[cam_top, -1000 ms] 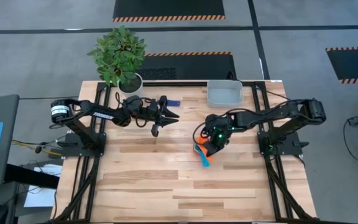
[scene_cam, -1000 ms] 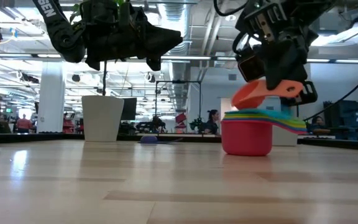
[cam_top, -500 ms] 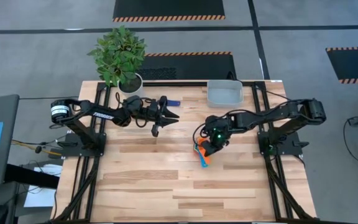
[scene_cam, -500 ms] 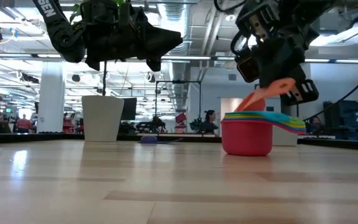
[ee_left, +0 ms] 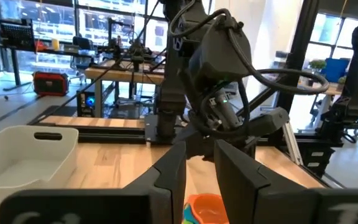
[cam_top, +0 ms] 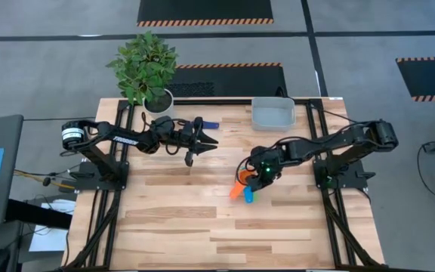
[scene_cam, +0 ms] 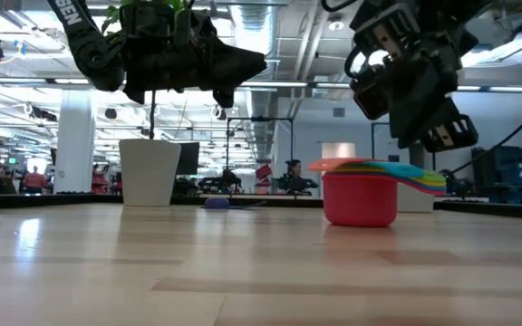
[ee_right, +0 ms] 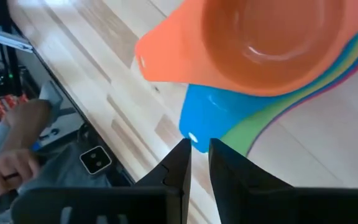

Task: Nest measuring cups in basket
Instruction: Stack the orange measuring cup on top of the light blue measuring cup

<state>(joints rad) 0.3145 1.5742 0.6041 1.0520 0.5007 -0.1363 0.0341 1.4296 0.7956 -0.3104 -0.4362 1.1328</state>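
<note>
- We take the basket [cam_top: 273,113] as our landmark. It stands at the far edge of the table [cam_top: 202,219] and we see nothing in it. In the left wrist view the basket [ee_left: 23,155] shows as a pale bin with a handle slot, also with nothing in it.
- We find the stack of measuring cups [scene_cam: 370,186] well apart from the basket, nearer the table's middle and on the near side of the basket. It rests on the table top, outside the basket.
- The red cup [scene_cam: 361,201] is the outermost container; the other colours are nested in it, with only their rims and handles showing.
- The orange cup [ee_right: 266,43] sits on top of the nest, its handle fanned out beside the blue handle [ee_right: 207,118] and the green handle [ee_right: 244,127].
- The right gripper [cam_top: 266,168] hangs just above the stack. Its two fingers stand close together with a narrow gap, and we see no cup between them.
- The left gripper [cam_top: 202,143] hovers above the table, well to the side of the basket. It is slightly parted; it carries nothing.
- One dark blue cup [cam_top: 210,123] lies on the table just beyond the left gripper, level with the basket.
- A potted plant [cam_top: 148,72] in a white pot stands at the same far edge, well apart from the basket.
- A person's hand [ee_right: 8,168] shows beyond the table in the right wrist view.
</note>
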